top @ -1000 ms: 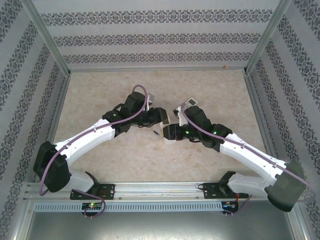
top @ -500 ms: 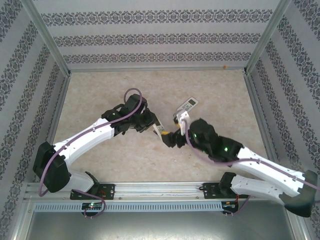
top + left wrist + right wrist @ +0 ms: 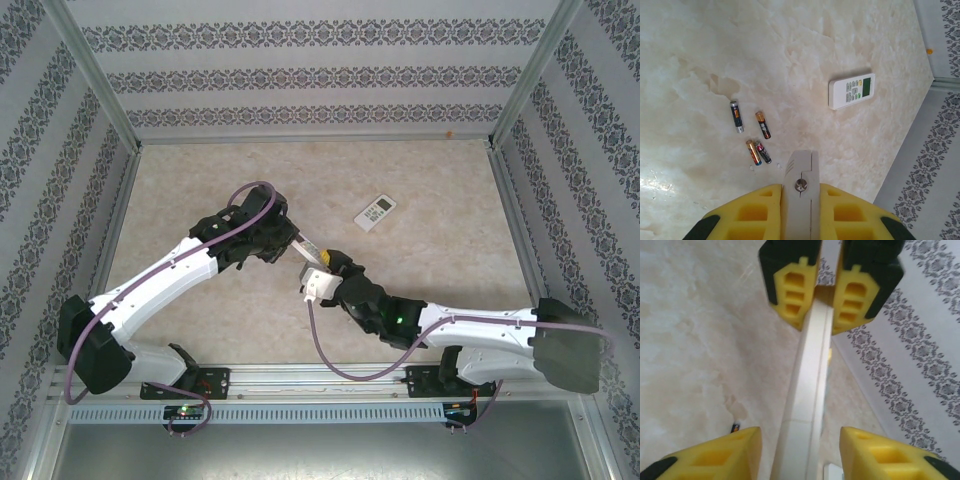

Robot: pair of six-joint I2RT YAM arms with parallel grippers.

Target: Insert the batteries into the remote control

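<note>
My left gripper point(image 3: 800, 187) is shut on a pale grey remote control point(image 3: 800, 167), held edge-on above the table. In the top view, the left gripper point(image 3: 290, 236) meets my right gripper point(image 3: 335, 268) at the table's middle. Seen from the right wrist, the remote control point(image 3: 812, 365) runs from the left gripper's pads point(image 3: 792, 295) down between my right gripper's point(image 3: 800, 455) fingers. There is a gap on each side, so that gripper is open. Several batteries point(image 3: 753, 152) lie loose on the table below, dark with orange ends.
A second white remote point(image 3: 852, 90) with a green screen lies flat on the table, also seen from above as the white remote point(image 3: 375, 211) right of centre. Patterned walls point(image 3: 320, 80) enclose the marble table point(image 3: 200, 180) on three sides.
The right arm has turned its gripper onto the free end of the held remote. The left arm shifted slightly, closing its grip.
</note>
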